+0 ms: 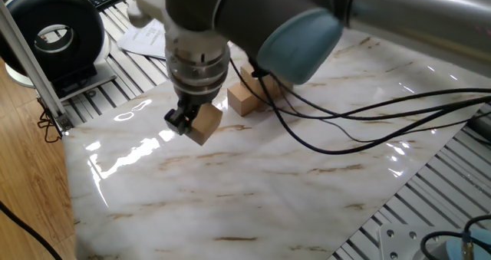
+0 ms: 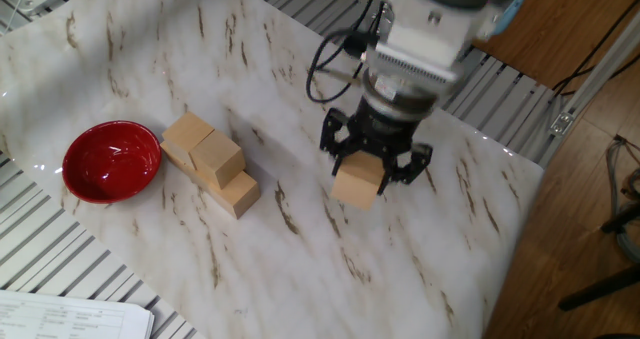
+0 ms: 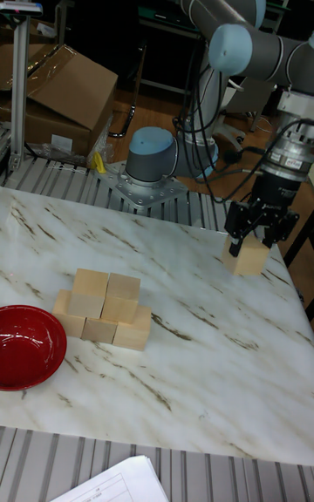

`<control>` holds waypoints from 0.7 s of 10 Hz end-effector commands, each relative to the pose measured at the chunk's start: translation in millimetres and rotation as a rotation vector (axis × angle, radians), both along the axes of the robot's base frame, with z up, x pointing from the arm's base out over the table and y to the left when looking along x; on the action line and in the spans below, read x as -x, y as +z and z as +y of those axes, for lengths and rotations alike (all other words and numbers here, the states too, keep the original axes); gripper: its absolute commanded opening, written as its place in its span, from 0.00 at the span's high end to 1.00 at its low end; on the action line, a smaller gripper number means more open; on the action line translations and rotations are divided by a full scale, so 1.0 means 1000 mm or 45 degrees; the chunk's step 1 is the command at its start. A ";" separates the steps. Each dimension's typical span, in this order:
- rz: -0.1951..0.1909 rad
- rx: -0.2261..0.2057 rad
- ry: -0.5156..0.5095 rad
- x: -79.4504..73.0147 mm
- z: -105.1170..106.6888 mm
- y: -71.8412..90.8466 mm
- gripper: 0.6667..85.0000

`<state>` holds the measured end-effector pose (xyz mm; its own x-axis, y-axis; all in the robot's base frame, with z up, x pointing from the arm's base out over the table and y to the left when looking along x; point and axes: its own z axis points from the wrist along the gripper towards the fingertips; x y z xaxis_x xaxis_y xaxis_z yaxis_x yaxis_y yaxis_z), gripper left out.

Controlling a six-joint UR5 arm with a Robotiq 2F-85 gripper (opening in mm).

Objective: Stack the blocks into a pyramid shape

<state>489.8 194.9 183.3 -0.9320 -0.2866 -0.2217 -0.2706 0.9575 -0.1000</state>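
Six small light-tan plain wooden cubes. Five form a partial pyramid [image 3: 102,308] on the bench: three side by side in the bottom row [image 3: 101,329], touching, two on top [image 3: 107,283] sitting over the seams, faces roughly flush. The sixth cube [image 2: 357,184] is well apart from the stack, gripped between the hand's [image 2: 374,165] fingers, slightly tilted, well above the surface near the far bench edge, not touching it.
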 end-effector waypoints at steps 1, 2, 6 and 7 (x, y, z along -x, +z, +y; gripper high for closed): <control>0.026 0.000 0.004 0.019 -0.007 0.023 1.00; 0.016 0.052 0.027 0.015 -0.020 0.023 1.00; 0.006 0.114 0.063 0.011 -0.037 0.018 1.00; 0.000 0.031 -0.008 0.012 -0.024 0.017 1.00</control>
